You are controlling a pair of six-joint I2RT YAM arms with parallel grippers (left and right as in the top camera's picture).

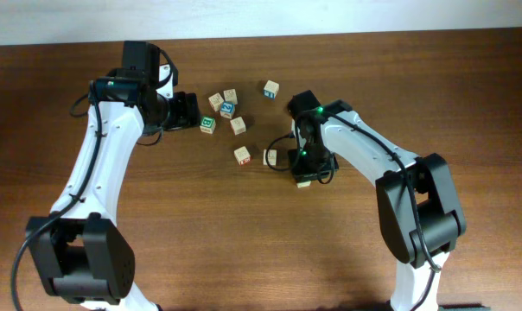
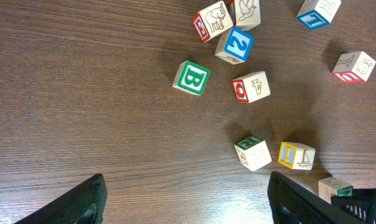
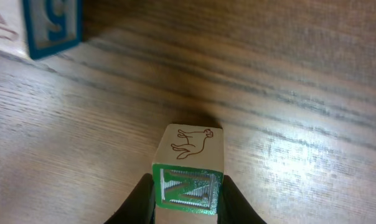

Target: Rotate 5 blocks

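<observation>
My right claw (image 3: 187,198) pinches the N block (image 3: 191,144) at the bottom centre of my wrist view. It is a pale wooden cube with a green face bearing a white N and a brown-outlined animal on the cream face above. My left claw (image 2: 185,202) is spread wide at the bottom of its view.

My left gripper (image 2: 187,200) hangs with jaws spread wide; my right gripper (image 3: 188,204) points down, fingers clamped on the green N block (image 3: 189,155).
</observation>
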